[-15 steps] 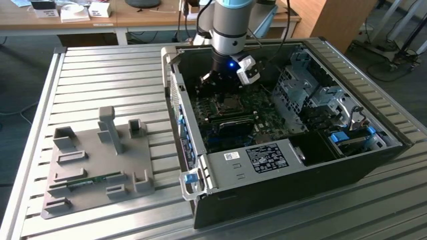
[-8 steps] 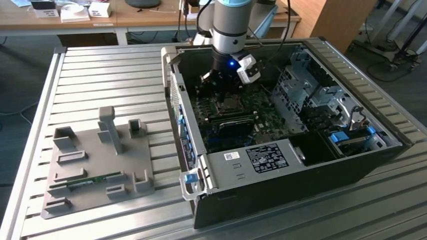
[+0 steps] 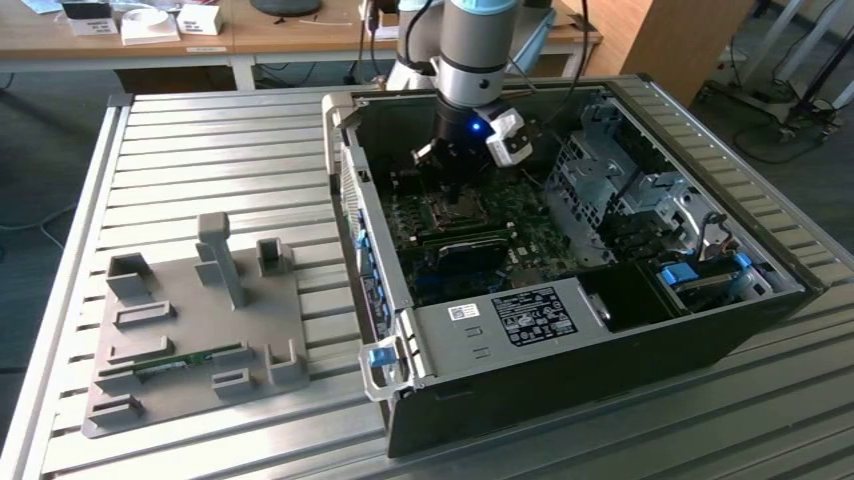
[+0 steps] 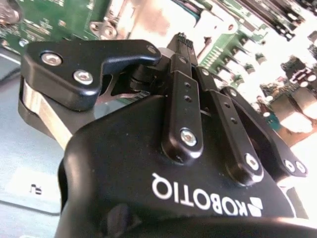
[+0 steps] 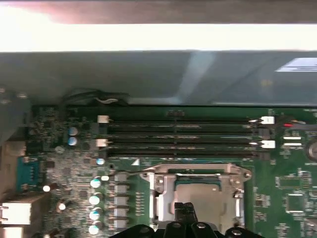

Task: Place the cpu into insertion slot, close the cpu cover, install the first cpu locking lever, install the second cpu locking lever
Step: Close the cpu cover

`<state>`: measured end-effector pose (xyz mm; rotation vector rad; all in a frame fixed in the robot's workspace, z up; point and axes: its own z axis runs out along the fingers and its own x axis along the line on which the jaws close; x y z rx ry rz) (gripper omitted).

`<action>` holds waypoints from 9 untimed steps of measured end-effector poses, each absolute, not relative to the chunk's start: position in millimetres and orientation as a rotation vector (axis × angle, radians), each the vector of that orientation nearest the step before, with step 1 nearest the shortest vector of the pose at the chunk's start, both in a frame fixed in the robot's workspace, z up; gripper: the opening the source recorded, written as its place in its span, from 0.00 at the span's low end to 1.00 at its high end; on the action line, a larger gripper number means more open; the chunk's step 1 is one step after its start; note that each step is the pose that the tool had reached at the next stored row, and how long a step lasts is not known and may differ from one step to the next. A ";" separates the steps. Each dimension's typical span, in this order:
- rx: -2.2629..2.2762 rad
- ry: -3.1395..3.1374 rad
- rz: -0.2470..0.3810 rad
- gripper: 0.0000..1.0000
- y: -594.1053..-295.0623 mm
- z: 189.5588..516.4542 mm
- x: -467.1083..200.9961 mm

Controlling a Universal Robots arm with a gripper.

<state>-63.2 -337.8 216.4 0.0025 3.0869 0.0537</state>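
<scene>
Cpu (image 5: 210, 196), small flat silver-grey square chip, lies in dark silver-edged insertion slot (image 5: 238, 198) on green circuit board (image 5: 290, 173) | my black gripper (image 5: 184, 208): fingers together, tips over chip.

Cpu cover (image 5: 158, 196): in the first wrist view its near side is hidden by the gripper (image 5: 184, 212) and cut off at the frame edge.
Cpu (image 5: 205, 194): washed out, with unclear edges.
Contact: cannot tell whether the gripper touches the cpu.
Circuit board (image 4: 247, 44): in the second wrist view, blurred and glared white.
</scene>
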 end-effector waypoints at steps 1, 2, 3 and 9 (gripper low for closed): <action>0.002 3.087 0.054 0.11 -337.8 216.4 -60.6; 0.002 3.087 0.054 0.11 -337.8 216.4 -58.4; 0.002 3.087 0.054 0.11 -337.8 216.4 -56.4; 0.003 3.087 0.053 0.11 -338.0 216.4 -52.0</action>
